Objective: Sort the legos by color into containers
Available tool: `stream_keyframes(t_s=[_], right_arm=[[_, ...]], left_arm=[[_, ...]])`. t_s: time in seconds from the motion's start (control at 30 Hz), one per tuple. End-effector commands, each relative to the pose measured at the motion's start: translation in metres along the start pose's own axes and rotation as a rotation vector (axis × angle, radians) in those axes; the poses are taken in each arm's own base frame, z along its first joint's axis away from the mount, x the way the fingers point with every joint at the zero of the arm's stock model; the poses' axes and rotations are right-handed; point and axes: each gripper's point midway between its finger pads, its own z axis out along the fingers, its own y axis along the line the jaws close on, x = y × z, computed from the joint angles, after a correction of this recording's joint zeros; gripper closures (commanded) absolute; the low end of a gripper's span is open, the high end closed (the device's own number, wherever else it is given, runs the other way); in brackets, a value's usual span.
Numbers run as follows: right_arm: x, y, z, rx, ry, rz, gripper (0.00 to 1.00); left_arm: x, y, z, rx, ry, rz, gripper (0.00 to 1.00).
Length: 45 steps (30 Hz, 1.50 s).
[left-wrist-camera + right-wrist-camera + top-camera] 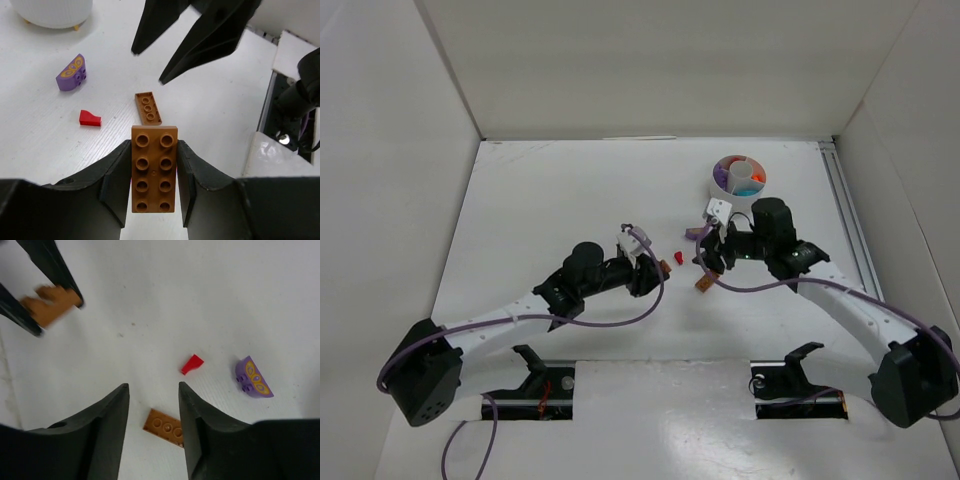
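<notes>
Left wrist, one each: held brown brick (154, 170), plate (148, 107), red wedge (90, 118), purple piece (71, 73).

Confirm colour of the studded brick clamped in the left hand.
It's a brown two-by-four studded plastic brick; clearest in the left wrist view.

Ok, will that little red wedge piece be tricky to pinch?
Probably. The red wedge looks rigid and tiny, so a nudge would likely slide it across the smooth table. Its sloped face may slip out of a pinch.

brown brick (154, 170), red wedge (90, 118), purple piece (71, 73) — yellow-patterned
</notes>
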Motion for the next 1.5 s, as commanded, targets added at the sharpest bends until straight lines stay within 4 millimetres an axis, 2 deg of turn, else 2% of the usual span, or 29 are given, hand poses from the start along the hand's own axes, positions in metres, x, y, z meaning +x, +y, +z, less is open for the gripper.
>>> stream_keyframes(t_s=[0.0, 0.07, 0.17, 0.2, 0.3, 0.4, 0.43, 0.47, 0.5, 0.57, 0.7, 0.73, 0.8, 0.87, 0.9, 1.1, 1.23, 1.33, 1.43, 1.47], right_arm=[[-0.042, 0.014, -0.013, -0.044, -0.089, 0.102, 0.49], [-0.053, 0.018, -0.018, -0.044, -0.104, 0.204, 0.45], [-0.069, 0.028, -0.016, -0.074, -0.147, 0.324, 0.43], [-0.066, 0.032, -0.011, -0.09, -0.13, 0.357, 0.43], [-0.059, 0.035, -0.004, -0.11, -0.1, 0.466, 0.43], [-0.067, 0.036, -0.001, -0.122, -0.098, 0.512, 0.43], [-0.067, 0.037, -0.001, -0.123, -0.098, 0.522, 0.43], [-0.075, 0.037, -0.001, -0.121, -0.113, 0.514, 0.43], [-0.074, 0.04, 0.002, -0.13, -0.104, 0.528, 0.43], [-0.084, 0.034, 0.0, -0.106, -0.124, 0.525, 0.47], [-0.09, 0.039, 0.005, -0.128, -0.118, 0.538, 0.5], [-0.09, 0.039, 0.005, -0.128, -0.118, 0.538, 0.52], [-0.088, 0.044, 0.013, -0.149, -0.098, 0.54, 0.53], [-0.085, 0.042, 0.015, -0.139, -0.09, 0.555, 0.55], [-0.083, 0.042, 0.017, -0.139, -0.082, 0.561, 0.55], [-0.077, 0.041, 0.021, -0.124, -0.06, 0.562, 0.55], [-0.077, 0.039, 0.018, -0.116, -0.062, 0.556, 0.66], [-0.075, 0.04, 0.017, -0.116, -0.055, 0.562, 0.77], [-0.082, 0.041, 0.018, -0.123, -0.072, 0.536, 1.0], [-0.082, 0.041, 0.018, -0.123, -0.072, 0.535, 1.0]], left_arm=[[-0.014, 0.006, 0.008, -0.005, -0.008, 0.108, 0.89], [-0.016, 0.018, 0.014, -0.061, 0.002, 0.119, 0.89], [-0.009, 0.019, 0.023, -0.096, 0.029, 0.143, 0.89], [-0.018, 0.024, 0.024, -0.15, 0.002, 0.153, 0.89], [-0.02, 0.013, 0.03, -0.154, -0.045, 0.17, 0.93], [-0.027, 0.008, 0.027, -0.189, -0.093, 0.191, 0.93], [-0.028, 0.012, 0.027, -0.214, -0.095, 0.199, 0.93], [-0.031, 0.008, 0.026, -0.204, -0.104, 0.201, 0.93], [-0.031, 0.008, 0.026, -0.204, -0.104, 0.201, 0.93], [-0.035, 0.009, 0.024, -0.212, -0.114, 0.21, 0.93], [-0.03, 0.007, 0.023, -0.224, -0.104, 0.229, 0.93], [-0.029, 0.002, 0.024, -0.21, -0.102, 0.231, 0.93], [-0.038, 0.001, 0.024, -0.235, -0.142, 0.239, 0.93], [-0.035, -0.001, 0.024, -0.233, -0.141, 0.252, 0.93], [-0.042, -0.005, 0.023, -0.231, -0.165, 0.251, 0.93], [-0.043, -0.001, 0.021, -0.254, -0.176, 0.259, 0.93], [-0.042, 0.001, 0.019, -0.263, -0.176, 0.259, 0.94], [-0.042, 0.001, 0.018, -0.262, -0.187, 0.258, 0.94], [-0.048, 0.001, 0.016, -0.27, -0.205, 0.265, 0.94], [-0.048, 0.001, 0.016, -0.27, -0.205, 0.265, 0.92]])
